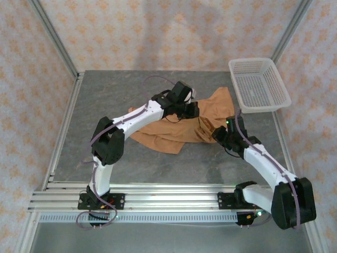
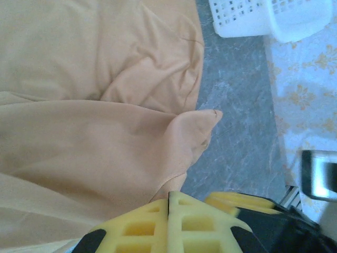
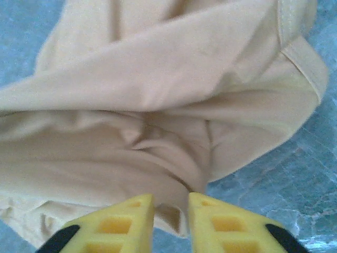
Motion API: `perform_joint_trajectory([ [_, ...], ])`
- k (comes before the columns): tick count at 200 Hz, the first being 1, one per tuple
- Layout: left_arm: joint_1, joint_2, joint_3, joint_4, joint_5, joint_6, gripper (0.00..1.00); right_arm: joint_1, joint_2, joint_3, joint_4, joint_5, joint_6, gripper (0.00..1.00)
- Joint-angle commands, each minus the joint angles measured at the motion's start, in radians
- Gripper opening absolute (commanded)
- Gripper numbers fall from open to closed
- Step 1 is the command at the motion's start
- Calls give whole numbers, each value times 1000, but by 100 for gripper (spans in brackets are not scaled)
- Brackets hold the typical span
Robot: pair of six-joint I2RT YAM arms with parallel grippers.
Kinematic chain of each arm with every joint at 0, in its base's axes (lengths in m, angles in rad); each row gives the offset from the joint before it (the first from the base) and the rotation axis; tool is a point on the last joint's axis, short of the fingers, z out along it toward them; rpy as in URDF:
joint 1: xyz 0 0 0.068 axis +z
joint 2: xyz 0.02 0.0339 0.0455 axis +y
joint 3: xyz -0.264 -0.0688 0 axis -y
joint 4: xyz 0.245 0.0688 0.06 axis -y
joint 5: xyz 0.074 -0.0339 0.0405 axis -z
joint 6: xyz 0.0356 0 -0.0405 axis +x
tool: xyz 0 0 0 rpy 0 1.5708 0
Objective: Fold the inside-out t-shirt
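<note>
The tan inside-out t-shirt lies rumpled in the middle of the grey table, one part reaching back towards the basket. My left gripper is over the shirt's middle. In the left wrist view its yellow fingers are pressed together, with a fold of the t-shirt drawn into their tips. My right gripper is at the shirt's right edge. Its fingers stand slightly apart, and a hanging fold of the t-shirt lies loosely between them.
A white plastic mesh basket stands at the back right corner, also in the left wrist view. Bare grey tabletop stretches to the left and in front of the shirt. Metal frame posts and patterned walls enclose the table.
</note>
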Motion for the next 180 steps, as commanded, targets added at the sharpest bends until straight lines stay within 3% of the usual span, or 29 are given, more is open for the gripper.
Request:
perform_joint_trajectory([
  [1, -10, 26, 9, 6, -16, -13, 0, 26, -19, 34, 5, -41, 71, 11],
  [31, -10, 29, 19, -9, -27, -5, 0, 98, 70, 45, 141, -49, 143, 3],
  [67, -8, 36, 33, -30, -35, 4, 0, 181, 215, 68, 271, -32, 200, 3],
  [103, -7, 29, 37, -40, -38, 8, 0, 176, 320, 127, 194, 228, 159, 3],
  [140, -7, 25, 43, -48, -41, 13, 0, 177, 353, 181, 131, 401, 113, 2],
  [180, -7, 38, 54, -48, -37, 12, 0, 173, 423, 216, 142, 320, 110, 8],
])
